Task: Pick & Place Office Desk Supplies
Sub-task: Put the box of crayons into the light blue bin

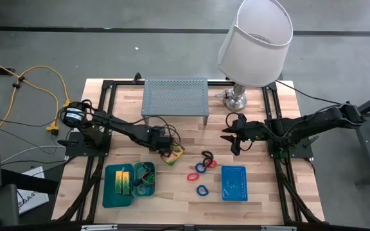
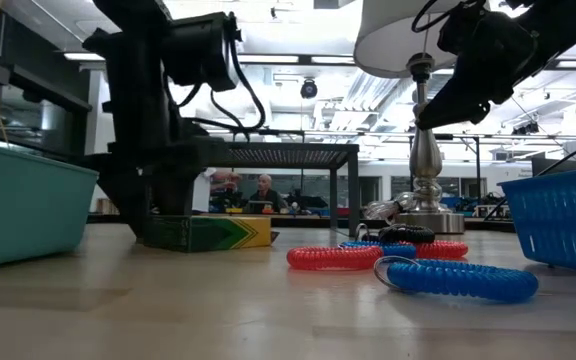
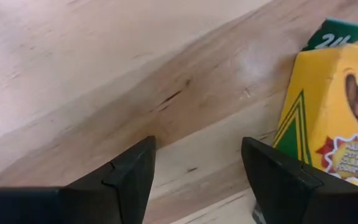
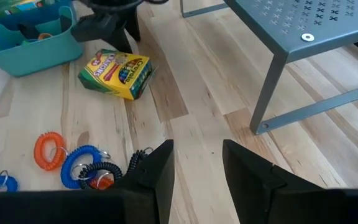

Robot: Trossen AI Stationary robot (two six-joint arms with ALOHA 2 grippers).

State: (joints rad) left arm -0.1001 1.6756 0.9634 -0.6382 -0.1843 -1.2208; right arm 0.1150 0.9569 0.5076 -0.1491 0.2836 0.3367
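The yellow-green crayon box (image 1: 174, 154) lies flat on the wooden table, also showing in the left wrist view (image 3: 334, 118) and the right wrist view (image 4: 114, 74). My left gripper (image 3: 197, 180) is open and points steeply down at bare wood just beside the box's end. It stands at the box's left end in the low view (image 2: 153, 225). Red, blue and black band loops (image 1: 204, 162) lie mid-table, with a red loop (image 1: 192, 176) and a blue one (image 1: 202, 190) nearer the front. My right gripper (image 4: 197, 162) hovers open above the table, right of the loops. My left gripper has one finger (image 3: 278, 177) right beside the crayon box's end (image 3: 297, 124), with only bare table between the two fingers. Whether that finger touches the box, I cannot tell. The box lies flat on the table.
Two teal trays (image 1: 108, 192) sit at the front left, one holding yellow-green blocks (image 1: 123, 181). A blue mesh basket (image 1: 234, 183) sits at the front right. The grey perforated riser (image 1: 175, 97) and the white-shaded lamp (image 1: 255, 42) stand at the back.
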